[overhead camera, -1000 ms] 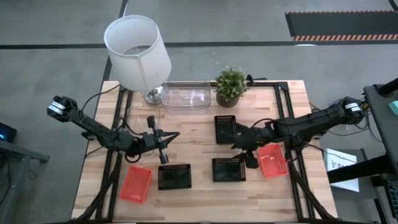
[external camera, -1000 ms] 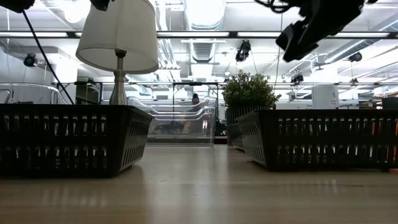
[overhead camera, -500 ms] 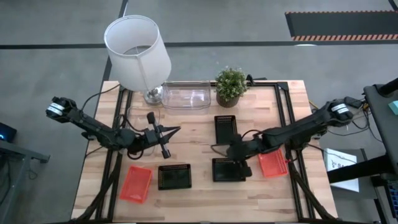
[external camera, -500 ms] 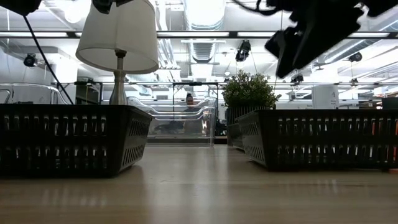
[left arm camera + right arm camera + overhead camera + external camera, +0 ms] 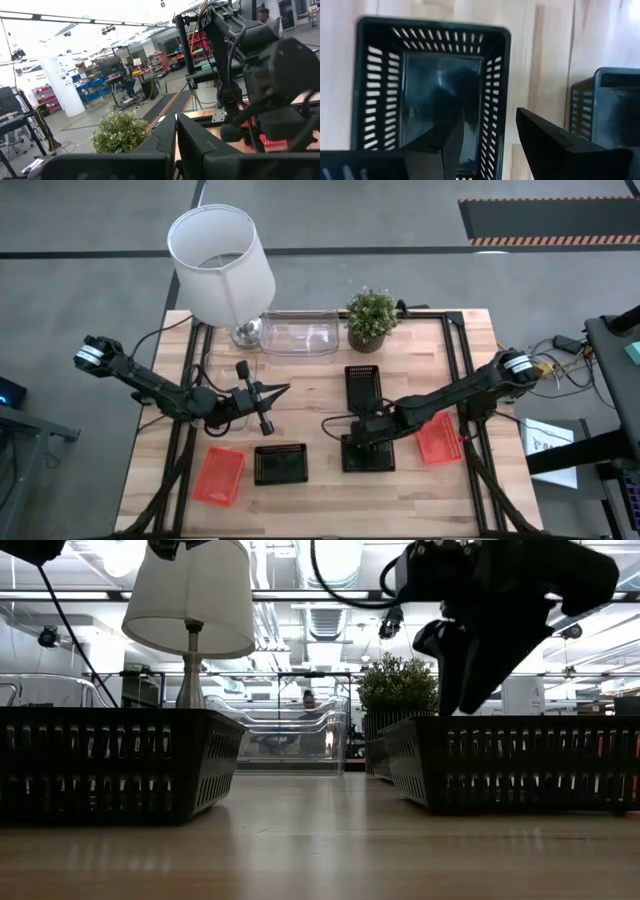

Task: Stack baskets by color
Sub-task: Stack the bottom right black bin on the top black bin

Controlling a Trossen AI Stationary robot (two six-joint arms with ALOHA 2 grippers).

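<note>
Left of the potted plant [image 5: 371, 317] and nearer the table's front, the left gripper [image 5: 262, 408] is waiting, fingers shut on nothing. In front of the plant, the right gripper [image 5: 352, 442] is hanging over a black basket [image 5: 368, 453], fingers partly open and holding nothing, straddling its side wall. If it is dropping off-centre, a finger could be catching the rim, shoving the basket away.

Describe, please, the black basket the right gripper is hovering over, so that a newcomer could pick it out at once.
Start at the potted plant on the table's far edge and come straight toward the near edge, past the first black basket. The next black basket is it: the open right gripper hangs above it, and a red basket lies on its right.
</note>
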